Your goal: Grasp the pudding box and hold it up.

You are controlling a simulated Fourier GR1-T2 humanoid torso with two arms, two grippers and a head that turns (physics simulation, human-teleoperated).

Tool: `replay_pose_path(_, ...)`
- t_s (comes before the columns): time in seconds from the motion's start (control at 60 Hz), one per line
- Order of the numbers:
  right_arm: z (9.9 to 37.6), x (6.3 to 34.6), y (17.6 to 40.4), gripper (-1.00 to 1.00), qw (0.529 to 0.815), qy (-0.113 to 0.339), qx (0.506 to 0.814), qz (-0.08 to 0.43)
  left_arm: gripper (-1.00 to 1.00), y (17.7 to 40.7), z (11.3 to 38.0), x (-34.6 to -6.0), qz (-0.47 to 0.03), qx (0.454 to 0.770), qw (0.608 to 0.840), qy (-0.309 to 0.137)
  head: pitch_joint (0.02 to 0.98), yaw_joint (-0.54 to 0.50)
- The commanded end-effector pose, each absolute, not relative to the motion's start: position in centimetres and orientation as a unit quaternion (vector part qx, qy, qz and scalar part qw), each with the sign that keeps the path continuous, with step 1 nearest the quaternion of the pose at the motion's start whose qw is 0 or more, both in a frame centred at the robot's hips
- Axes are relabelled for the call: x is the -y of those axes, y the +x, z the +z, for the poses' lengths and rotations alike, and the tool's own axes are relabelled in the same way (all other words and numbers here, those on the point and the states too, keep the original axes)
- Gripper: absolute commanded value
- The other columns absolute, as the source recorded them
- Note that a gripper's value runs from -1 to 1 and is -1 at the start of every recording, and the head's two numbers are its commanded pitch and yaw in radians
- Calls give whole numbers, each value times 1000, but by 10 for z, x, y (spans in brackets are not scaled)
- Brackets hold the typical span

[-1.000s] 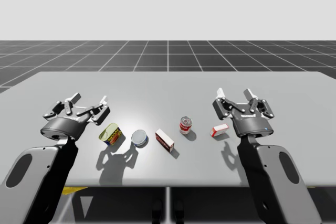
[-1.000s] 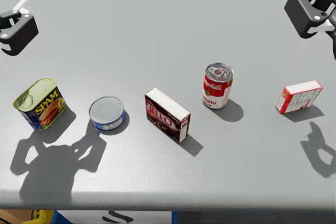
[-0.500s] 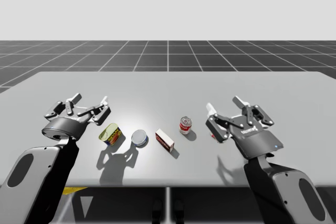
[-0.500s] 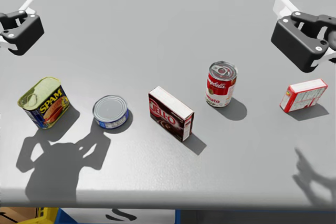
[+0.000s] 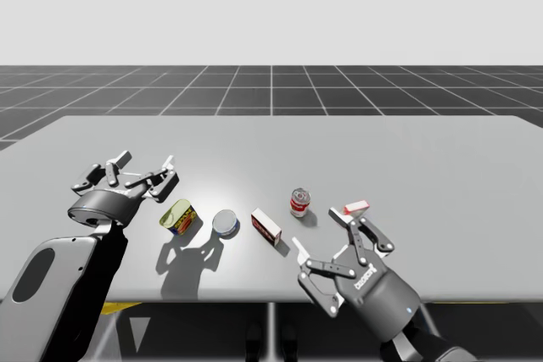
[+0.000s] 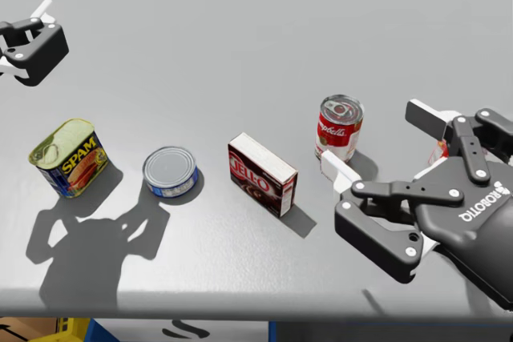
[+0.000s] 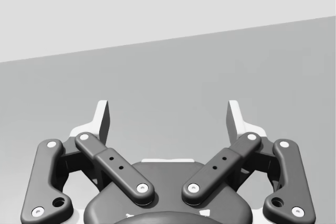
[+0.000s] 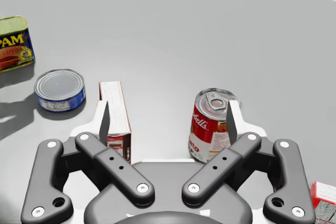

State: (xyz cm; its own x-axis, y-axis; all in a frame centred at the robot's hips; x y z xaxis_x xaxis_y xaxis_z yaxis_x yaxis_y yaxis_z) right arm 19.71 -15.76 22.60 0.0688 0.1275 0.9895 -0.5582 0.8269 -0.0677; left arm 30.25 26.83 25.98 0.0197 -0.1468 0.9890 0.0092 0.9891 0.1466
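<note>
Standing on one long edge on the table [image 6: 240, 46], the dark pudding box [image 6: 262, 174] is untouched. Right gripper [image 6: 378, 142] hovers near the box, on its red-and-white can [image 6: 338, 127] side, fingers released and spread wide, gripping nothing. A flat blue can [image 6: 170, 171] stands near the box's opposite side. Left gripper [image 5: 142, 169] hovers well apart from the box, beyond the blue can, fingers likewise released.

The pudding box [image 6: 260, 175], dark brown-faced with a white top, stands on a long narrow edge on the tabletop [image 6: 240, 46] just below the head view's centre, angled diagonally.
</note>
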Motion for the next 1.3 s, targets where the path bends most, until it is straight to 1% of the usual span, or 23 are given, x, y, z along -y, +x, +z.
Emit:
replay_pose_path(0.017, 202, 140, 185, -1000, 724, 200, 608, 258, -1000, 303, 260, -268, -55, 698, 712, 49, 862, 37)
replay_pose_path(0.067, 192, 134, 186, -1000, 729, 203, 602, 255, -1000, 303, 260, -269, -54, 698, 712, 50, 860, 40)
replay_pose_path(0.133, 183, 127, 187, -1000, 737, 218, 589, 249, -1000, 303, 260, -269, -54, 698, 712, 50, 857, 44)
replay_pose_path(0.2, 175, 122, 189, -1000, 739, 217, 587, 249, -1000, 303, 260, -269, -53, 699, 712, 50, 856, 43)
replay_pose_path(0.233, 169, 118, 191, -1000, 745, 221, 578, 248, -1000, 303, 261, -269, -53, 699, 712, 49, 857, 41)
replay_pose_path(0.4, 153, 110, 201, -1000, 751, 215, 573, 250, -1000, 303, 261, -270, -52, 699, 712, 49, 861, 42)
replay_pose_path(0.483, 147, 106, 207, -1000, 752, 204, 572, 255, -1000, 303, 261, -270, -52, 699, 712, 49, 862, 43)
replay_pose_path(0.667, 140, 94, 216, -1000, 758, 207, 563, 257, -1000, 302, 261, -269, -52, 699, 711, 49, 860, 54)
replay_pose_path(0.833, 133, 78, 228, -1000, 759, 194, 565, 261, -1000, 302, 261, -270, -52, 699, 711, 49, 858, 56)
replay_pose_path(0.933, 130, 71, 236, -1000, 761, 191, 565, 254, -1000, 302, 261, -270, -51, 700, 711, 48, 858, 59)
replay_pose_path(1.183, 130, 66, 247, -1000, 770, 188, 561, 239, -1000, 302, 261, -270, -51, 700, 711, 48, 853, 57)
replay_pose_path(1.3, 129, 67, 248, -1000, 773, 186, 559, 237, -1000, 302, 261, -269, -52, 699, 711, 48, 851, 55)
